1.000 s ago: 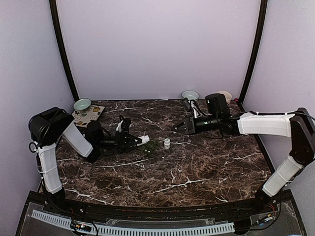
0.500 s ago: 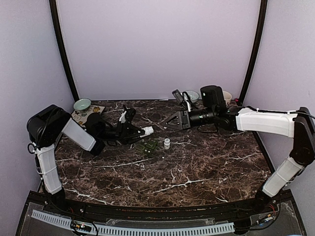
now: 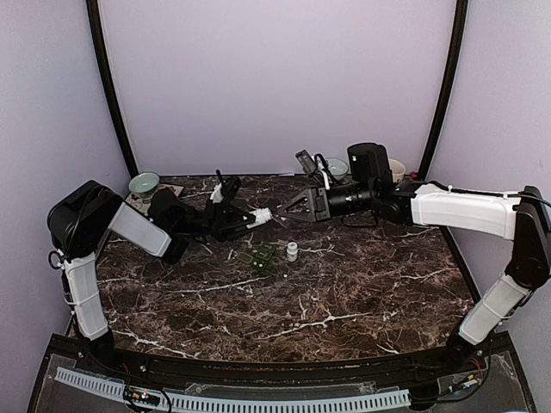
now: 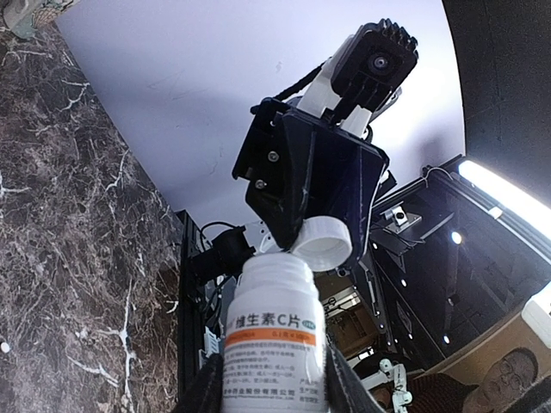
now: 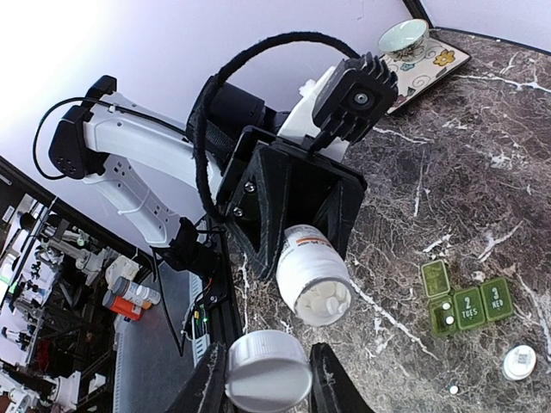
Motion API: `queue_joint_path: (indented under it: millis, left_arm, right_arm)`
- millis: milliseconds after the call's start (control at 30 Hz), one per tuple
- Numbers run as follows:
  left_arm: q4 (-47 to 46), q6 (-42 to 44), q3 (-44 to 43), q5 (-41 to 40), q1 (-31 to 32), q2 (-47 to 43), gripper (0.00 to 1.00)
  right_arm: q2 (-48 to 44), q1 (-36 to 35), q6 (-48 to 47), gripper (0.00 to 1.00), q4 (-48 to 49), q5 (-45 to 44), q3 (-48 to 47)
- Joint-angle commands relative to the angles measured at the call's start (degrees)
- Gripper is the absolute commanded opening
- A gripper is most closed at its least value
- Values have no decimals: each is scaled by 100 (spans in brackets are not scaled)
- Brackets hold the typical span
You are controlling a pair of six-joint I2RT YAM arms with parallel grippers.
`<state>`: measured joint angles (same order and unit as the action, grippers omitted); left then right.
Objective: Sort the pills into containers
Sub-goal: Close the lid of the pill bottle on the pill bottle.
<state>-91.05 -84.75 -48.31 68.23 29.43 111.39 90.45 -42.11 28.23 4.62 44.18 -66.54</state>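
**Fingers (image 4: 205, 391) of the left gripper (image 3: 250, 219) clamp a pill bottle; right gripper (image 3: 288, 209) pinches its cap**

Dark marble table (image 3: 344, 292) carries everything else. Both arms reach in from the sides and meet in the air above its far middle.

At the back left, a patterned tray (image 3: 159, 200) lies with a teal bowl (image 3: 144, 182) at its corner. At the back right, behind the right arm, are a second bowl (image 3: 332, 165) and a cream cup (image 3: 395, 169).

The white pill bottle (image 4: 275, 331) with an orange-banded label sits between the narrowly spread left jaws. It is held off the table with its open mouth pointing at the right gripper. The right wrist view shows white pills (image 5: 327, 298) inside the mouth.

A green pill organiser (image 3: 261, 256) lies flat on the table below the meeting grippers. Its lids read 2 TUES and 3 WED, one compartment stands open, and it holds something small and white.

The white cap (image 5: 269, 372) is gripped at its rim by the partly closed right jaws. It hangs just beside the bottle's mouth, with a small gap showing.

A small white container (image 3: 293, 251) stands just right of the organiser. One loose white pill (image 5: 454, 389) lies on the marble near it.
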Motion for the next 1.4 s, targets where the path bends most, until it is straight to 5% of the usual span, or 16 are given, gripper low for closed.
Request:
queue_joint_path:
  millis: [0, 1367]
  left_arm:
    - [-515, -261, -226, 93, 51, -173, 18]
    - [-327, -206, -454, 125, 151, -111, 18]
  right_arm:
    - [38, -76, 40, 0, 146, 30, -158]
    - [495, -113, 235, 0, 425, -443, -483]
